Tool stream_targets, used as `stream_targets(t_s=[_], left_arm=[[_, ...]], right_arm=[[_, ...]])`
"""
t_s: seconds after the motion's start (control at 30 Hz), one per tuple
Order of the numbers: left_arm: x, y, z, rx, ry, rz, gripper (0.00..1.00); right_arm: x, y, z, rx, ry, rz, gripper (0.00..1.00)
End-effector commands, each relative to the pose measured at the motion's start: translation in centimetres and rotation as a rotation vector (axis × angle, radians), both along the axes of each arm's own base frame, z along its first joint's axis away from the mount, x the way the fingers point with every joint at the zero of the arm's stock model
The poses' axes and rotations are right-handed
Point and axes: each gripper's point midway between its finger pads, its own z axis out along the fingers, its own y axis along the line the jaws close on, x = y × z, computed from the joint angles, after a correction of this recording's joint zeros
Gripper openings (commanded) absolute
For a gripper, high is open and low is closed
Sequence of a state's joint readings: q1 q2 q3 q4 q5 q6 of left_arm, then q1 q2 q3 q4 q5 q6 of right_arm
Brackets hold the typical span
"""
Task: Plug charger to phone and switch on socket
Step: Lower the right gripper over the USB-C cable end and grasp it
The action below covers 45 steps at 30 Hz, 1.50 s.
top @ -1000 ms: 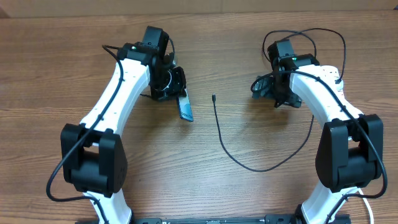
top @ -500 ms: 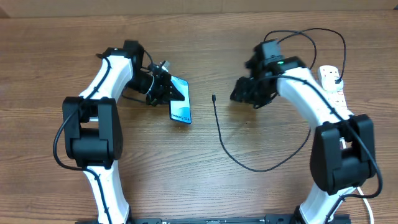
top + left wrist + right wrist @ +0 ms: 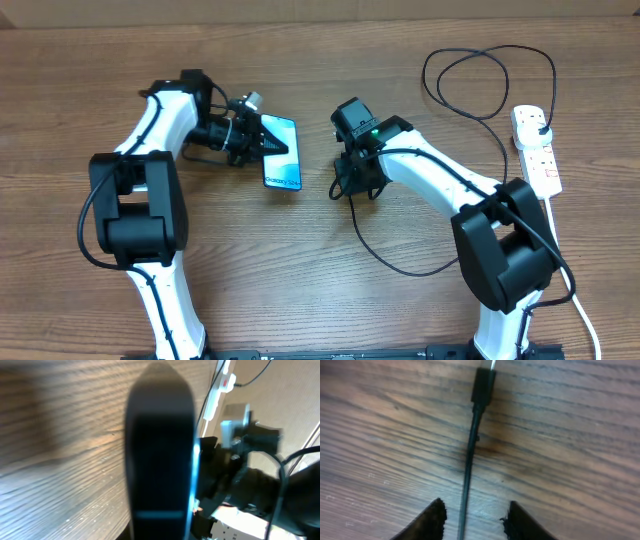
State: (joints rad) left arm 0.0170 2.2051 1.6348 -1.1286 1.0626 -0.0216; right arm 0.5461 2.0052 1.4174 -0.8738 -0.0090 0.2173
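Note:
The phone point(image 3: 283, 155), its light blue screen lit and facing up, is held at its left end by my left gripper point(image 3: 252, 138), which is shut on it. In the left wrist view the phone point(image 3: 160, 460) is a dark edge-on slab. The charger's thin black cable point(image 3: 400, 268) curves across the table to the socket point(image 3: 536, 150) at the right. My right gripper point(image 3: 351, 183) hangs low over the cable's free end. Its fingertips point(image 3: 427, 521) stand apart either side of the cable point(image 3: 469, 465) without touching it. The connector tip point(image 3: 483, 385) lies just ahead.
The socket's thick white cord point(image 3: 580, 310) runs down the right edge. Slack charger cable loops at the back right point(image 3: 488, 60). In the left wrist view the socket point(image 3: 221, 387) and right arm point(image 3: 250, 455) show beyond the phone.
My right gripper moved left from near the socket to over the cable's tip, and its jaws narrowed. My left arm swung the phone round, so its screen faces up.

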Motion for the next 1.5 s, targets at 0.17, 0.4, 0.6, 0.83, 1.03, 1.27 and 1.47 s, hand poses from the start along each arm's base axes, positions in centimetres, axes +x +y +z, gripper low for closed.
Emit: stream_targets(t_s=[0.17,0.4,0.6,0.83,1.03,1.27,1.47], left_arm=[[0.7,2.1,0.0,0.011,-0.028,0.037,0.04],[0.7,2.2,-0.2,0.023,-0.028,0.035,0.04],[0.7,2.2,-0.2,0.027,-0.028,0.032,0.04],[0.6,2.4,-0.6,0.052,-0.025,0.029,0.04],[0.4,2.4,-0.6,0.051,-0.012,0.028,0.04],[0.2,2.4,-0.5,0.049,-0.019,0.017,0.04],[0.2,2.4,-0.5,0.049,-0.021,0.016,0.05]], right_arm=[[0.0,-0.6,-1.9,-0.078,0.000,0.050,0.45],[-2.8,-2.0,-5.6,-0.152,0.155,0.054,0.44],[-4.6,-6.0,-6.1,-0.336,0.235,0.030,0.34],[-5.1,-10.1,-5.2,-0.463,0.285,-0.023,0.41],[-2.3,-8.4,-6.3,-0.309,0.210,-0.077,0.62],[0.7,-6.7,-6.8,-0.153,0.132,-0.122,0.61],[1.1,-6.7,-6.8,-0.145,0.118,-0.127,0.40]])
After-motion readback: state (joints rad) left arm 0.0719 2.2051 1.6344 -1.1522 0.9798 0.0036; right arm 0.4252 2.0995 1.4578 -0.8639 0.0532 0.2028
